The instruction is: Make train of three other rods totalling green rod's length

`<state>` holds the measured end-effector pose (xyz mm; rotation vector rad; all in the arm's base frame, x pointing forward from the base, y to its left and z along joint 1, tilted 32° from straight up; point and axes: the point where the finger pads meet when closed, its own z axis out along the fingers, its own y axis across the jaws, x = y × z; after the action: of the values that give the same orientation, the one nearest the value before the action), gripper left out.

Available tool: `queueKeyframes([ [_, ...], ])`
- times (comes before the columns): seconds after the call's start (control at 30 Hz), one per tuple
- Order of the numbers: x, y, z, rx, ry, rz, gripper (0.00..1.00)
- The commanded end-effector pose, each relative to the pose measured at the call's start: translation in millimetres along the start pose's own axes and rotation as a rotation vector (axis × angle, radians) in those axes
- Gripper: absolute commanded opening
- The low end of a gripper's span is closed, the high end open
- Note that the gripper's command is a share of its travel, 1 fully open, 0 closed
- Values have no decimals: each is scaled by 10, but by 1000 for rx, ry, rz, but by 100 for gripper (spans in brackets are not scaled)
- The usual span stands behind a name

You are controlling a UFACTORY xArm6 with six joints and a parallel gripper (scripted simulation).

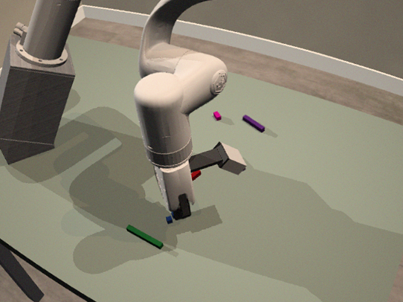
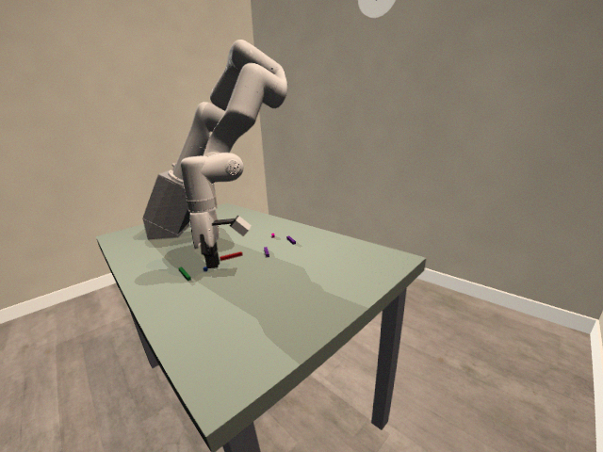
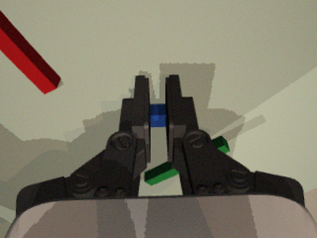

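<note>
Two blue rods, it seems, sit at the near part of the desk (image 1: 316, 195): one small blue rod (image 3: 158, 118) is pinched between the nearly closed fingers of the tool (image 1: 181, 211), low over the desk, and another blue rod (image 1: 169, 218) lies just left of it. Nearer and to the left lies the green rod (image 1: 144, 236). Farther back is the red rod (image 2: 231, 255), then a purple rod (image 2: 266, 251), and farthest a magenta rod (image 1: 217, 115) and a second purple rod (image 1: 253, 123). Risk: setting down so close, the tool could nudge the loose blue rod or leave a sideways offset.
</note>
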<state>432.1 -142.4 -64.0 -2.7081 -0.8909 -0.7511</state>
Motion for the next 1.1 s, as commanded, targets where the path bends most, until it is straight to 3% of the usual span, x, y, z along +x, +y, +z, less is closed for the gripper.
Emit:
queueKeyframes([
  [0.0,4,10,31,-2,1,0,4],
  [1.07,4,10,100,-2,1,0,4],
])
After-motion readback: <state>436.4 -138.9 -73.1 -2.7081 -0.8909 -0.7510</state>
